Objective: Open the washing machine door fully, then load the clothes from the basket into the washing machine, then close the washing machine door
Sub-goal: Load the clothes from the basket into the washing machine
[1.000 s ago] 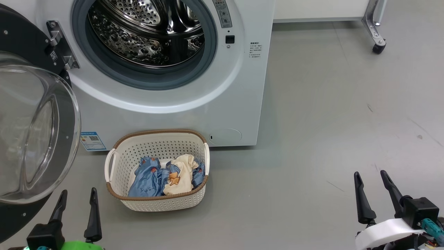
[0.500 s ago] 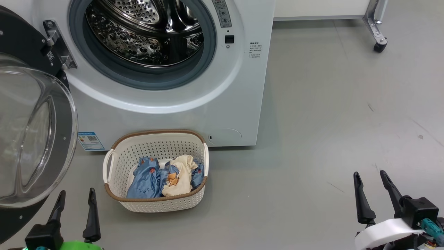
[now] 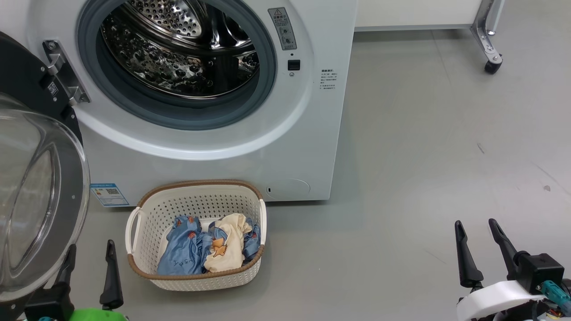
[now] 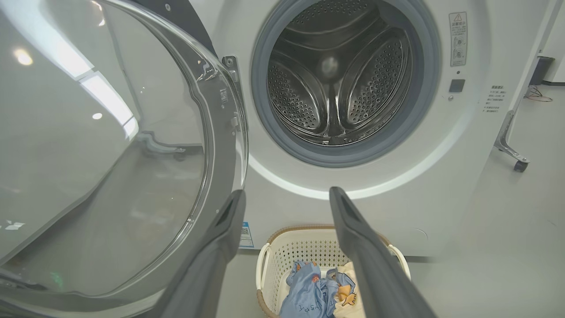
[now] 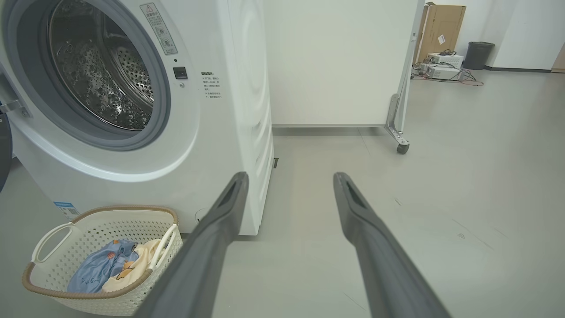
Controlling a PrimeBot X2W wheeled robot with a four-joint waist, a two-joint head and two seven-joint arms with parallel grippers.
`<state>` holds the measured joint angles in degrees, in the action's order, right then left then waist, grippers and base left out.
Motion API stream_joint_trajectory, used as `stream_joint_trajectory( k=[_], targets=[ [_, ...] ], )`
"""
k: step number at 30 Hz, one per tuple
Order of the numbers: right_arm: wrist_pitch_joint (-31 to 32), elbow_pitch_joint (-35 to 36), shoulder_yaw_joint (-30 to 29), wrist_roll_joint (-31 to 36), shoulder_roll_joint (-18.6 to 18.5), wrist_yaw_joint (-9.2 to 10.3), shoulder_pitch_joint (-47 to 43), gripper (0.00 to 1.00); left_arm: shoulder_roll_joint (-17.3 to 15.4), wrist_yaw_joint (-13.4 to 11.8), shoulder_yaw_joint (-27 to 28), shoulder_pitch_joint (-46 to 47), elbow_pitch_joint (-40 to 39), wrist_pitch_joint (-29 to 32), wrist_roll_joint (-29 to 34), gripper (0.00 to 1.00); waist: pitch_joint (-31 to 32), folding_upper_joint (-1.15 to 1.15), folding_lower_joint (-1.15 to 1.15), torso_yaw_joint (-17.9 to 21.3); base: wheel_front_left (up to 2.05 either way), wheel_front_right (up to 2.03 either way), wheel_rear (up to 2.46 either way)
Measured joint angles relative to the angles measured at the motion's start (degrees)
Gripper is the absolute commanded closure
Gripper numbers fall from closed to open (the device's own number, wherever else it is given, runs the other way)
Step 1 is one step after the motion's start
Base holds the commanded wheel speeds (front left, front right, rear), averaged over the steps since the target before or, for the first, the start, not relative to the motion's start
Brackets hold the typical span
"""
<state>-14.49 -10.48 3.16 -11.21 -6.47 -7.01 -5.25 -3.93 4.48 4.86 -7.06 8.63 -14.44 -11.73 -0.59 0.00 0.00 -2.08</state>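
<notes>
The white washing machine stands with its steel drum exposed. The washing machine door, black with a clear bulging glass, is swung wide to the left on its metal hinge. On the floor before the machine sits the cream perforated basket, and in it lie the clothes, light blue and cream. My left gripper is open and empty, low beside the door's edge and left of the basket. My right gripper is open and empty, far to the right over bare floor.
A white panel on a metal leg with a castor stands behind and right of the machine. Far off lie a cardboard box, a dark bin and cables. Grey floor stretches to the right of the basket.
The head camera has moved, so the whole scene sits lower and further left in its view. Both grippers stay open and empty. The door, the basket and the clothes have not moved.
</notes>
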Motion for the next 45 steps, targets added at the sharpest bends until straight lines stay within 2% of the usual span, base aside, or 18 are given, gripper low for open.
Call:
stream_joint_trajectory(
  k=[19, 45],
  targets=[
    [0.0, -0.1, 0.1, 0.0, -0.1, 0.0, 0.0, 0.0, 0.8, -0.5, 0.8, 0.0, -0.1, 0.0, 0.1, 0.0, 0.0, 0.0, 0.0, 0.0, 0.78, -0.78, 0.0],
    [0.0, -1.0, 0.2, 0.0, -0.1, 0.0, 0.0, 0.0, 1.0, 0.4, -0.4, 0.0, -0.3, 0.0, 0.1, 0.0, -1.5, 0.0, 0.0, 0.2, 0.07, -0.07, 0.0]
  ],
)
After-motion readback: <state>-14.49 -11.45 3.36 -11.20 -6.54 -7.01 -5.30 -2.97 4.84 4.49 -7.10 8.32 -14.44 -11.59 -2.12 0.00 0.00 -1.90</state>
